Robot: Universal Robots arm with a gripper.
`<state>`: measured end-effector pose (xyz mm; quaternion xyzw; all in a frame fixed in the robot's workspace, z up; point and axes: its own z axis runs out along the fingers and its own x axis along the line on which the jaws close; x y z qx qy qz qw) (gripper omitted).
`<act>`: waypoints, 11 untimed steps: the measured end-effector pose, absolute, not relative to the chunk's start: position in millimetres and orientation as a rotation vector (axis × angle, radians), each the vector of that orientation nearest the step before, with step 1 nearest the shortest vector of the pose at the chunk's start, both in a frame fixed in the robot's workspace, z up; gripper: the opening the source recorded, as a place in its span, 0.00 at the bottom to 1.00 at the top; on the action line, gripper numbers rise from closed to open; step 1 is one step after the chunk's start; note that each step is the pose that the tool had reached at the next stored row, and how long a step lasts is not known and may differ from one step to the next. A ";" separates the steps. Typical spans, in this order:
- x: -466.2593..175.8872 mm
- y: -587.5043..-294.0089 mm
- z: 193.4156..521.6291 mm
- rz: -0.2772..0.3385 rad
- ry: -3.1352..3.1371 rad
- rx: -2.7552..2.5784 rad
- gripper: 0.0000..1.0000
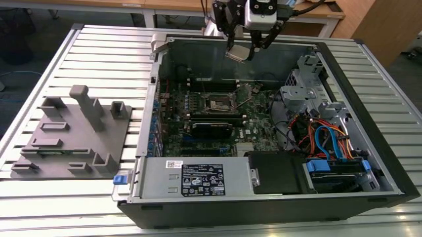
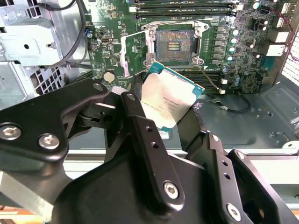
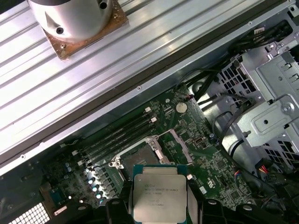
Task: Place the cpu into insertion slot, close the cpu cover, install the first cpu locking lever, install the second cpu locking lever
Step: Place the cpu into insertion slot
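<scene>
— Starting with the tool (image 1: 240, 49): how was it found?
— In the exterior view it was seen raised above the far wall of the open computer case (image 1: 369, 163). Its dark fingers (image 2: 135, 112) were about half open on the cpu (image 2: 170, 100), which was gripped by two opposite edges.

— How was the cpu presented?
— Its silvery metal top was turned towards the cameras in both wrist views. In the first wrist view it was framed squarely between the fingers. In the exterior view it was seen hanging tilted beneath the tool, clear of the board.

— And the insertion slot (image 2: 174, 44)?
— It was seen set into the green motherboard (image 2: 117, 28), with its dark centre exposed, well apart from the cpu.

— Was the cpu cover (image 2: 133, 53) shut?
— No. It was swung open and stood just beside the slot, on the side where the coin cell battery (image 2: 109, 76) was mounted. A thin locking lever (image 2: 209, 79) was seen running out from one corner of the slot across the board.

— What else was recorded?
— Long memory slots (image 2: 187, 7) were seen near the socket. A grey power supply box (image 1: 197, 180) was fitted at the case's near edge, with blue and orange cables (image 1: 326, 138) towards the exterior view's right. The case was laid on a slatted metal table (image 1: 99, 54), and a grey moulded fixture (image 1: 72, 133) was set beside it on the exterior view's left.
</scene>
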<state>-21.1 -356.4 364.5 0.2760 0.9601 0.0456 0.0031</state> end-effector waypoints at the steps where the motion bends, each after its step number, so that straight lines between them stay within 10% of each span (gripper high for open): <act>1: -21.2 -356.4 364.5 0.143 3.009 0.868 0.54; 11: -21.2 -356.4 364.4 0.143 2.987 0.935 0.54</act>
